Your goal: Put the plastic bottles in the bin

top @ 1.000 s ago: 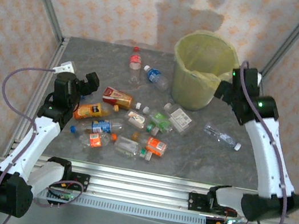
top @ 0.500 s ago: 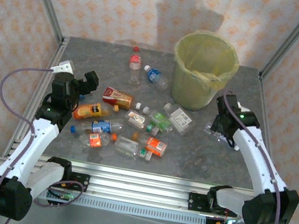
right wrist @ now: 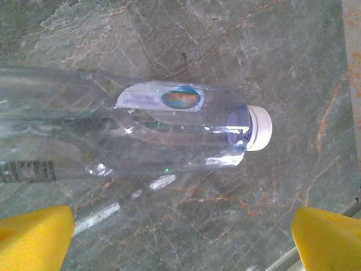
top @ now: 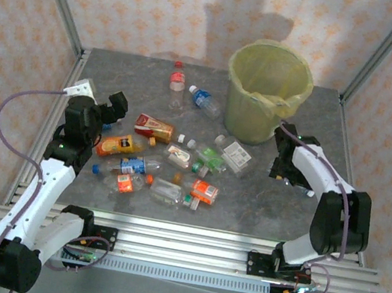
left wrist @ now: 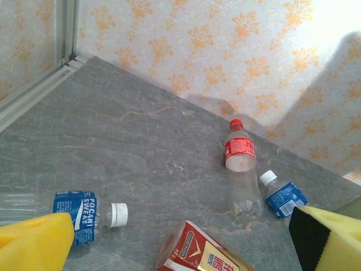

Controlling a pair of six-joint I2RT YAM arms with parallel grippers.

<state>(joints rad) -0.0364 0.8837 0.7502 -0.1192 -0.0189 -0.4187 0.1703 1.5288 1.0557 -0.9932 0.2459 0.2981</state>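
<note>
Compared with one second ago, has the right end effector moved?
Yes. The right end effector went from the rim of the bin down toward the near edge, and hangs open over the white-capped clear bottle.

right gripper (top: 280, 170): down from beside the rim of the bin (top: 258, 119) to low over the clear bottle (right wrist: 141, 130) on the table's right | right arm (top: 335, 217): elbow folded back, upright near its base | left gripper (top: 114, 104): edged slightly to the far left
</note>
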